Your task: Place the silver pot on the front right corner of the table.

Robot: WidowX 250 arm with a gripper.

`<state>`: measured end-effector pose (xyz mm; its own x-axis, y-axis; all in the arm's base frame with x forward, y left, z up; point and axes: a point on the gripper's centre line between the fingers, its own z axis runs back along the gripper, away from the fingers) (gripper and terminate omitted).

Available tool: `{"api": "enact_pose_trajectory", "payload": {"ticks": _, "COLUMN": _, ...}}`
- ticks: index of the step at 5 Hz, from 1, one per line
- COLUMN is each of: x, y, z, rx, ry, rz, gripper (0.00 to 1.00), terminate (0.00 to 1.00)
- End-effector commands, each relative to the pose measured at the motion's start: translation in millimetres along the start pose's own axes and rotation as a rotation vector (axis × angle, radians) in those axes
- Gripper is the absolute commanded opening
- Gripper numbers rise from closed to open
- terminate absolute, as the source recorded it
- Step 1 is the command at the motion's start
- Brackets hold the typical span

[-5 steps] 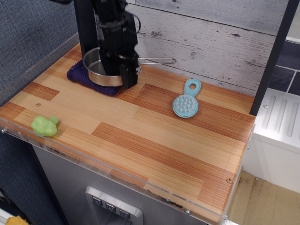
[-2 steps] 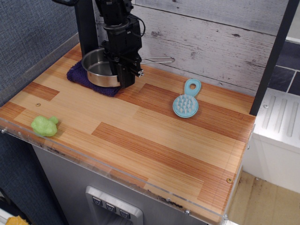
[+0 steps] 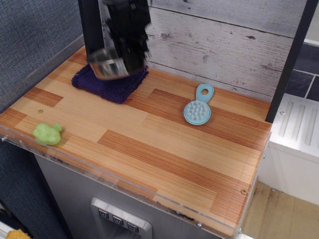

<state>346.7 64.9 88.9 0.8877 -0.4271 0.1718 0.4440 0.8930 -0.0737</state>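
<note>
The silver pot (image 3: 106, 65) is blurred and hangs in the air above the purple cloth (image 3: 110, 82) at the back left of the wooden table (image 3: 164, 149). My black gripper (image 3: 130, 50) is shut on the pot's right rim and holds it lifted. The pot's handle is hidden behind the gripper. The front right corner of the table (image 3: 234, 199) is bare wood.
A blue brush (image 3: 198, 107) lies at the back right. A green toy (image 3: 47, 133) sits near the front left edge. A black post (image 3: 91, 25) stands at the back left by the whitewashed plank wall (image 3: 224, 40). A clear plastic rim (image 3: 124, 186) lines the front edge.
The pot sat on the purple cloth with the gripper closing on its right rim. Now the gripper has lifted the pot off the cloth, and the cloth lies bare.
</note>
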Motion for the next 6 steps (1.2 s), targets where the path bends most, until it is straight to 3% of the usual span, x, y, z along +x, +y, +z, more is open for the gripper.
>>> {"api": "enact_pose_trajectory", "payload": {"ticks": 1, "x": -7.2, "y": -51.8, "z": 65.8, "rx": 0.048, "ry": -0.077, "rz": 0.012, "gripper": 0.0, "terminate": 0.0}}
{"api": "enact_pose_trajectory", "payload": {"ticks": 2, "x": -17.5, "y": -83.8, "z": 51.9, "rx": -0.035, "ry": -0.059, "rz": 0.056, "gripper": 0.0, "terminate": 0.0}}
{"api": "enact_pose_trajectory", "payload": {"ticks": 6, "x": -45.1, "y": -142.6, "z": -42.7, "rx": -0.183, "ry": 0.163, "rz": 0.005, "gripper": 0.0, "terminate": 0.0}}
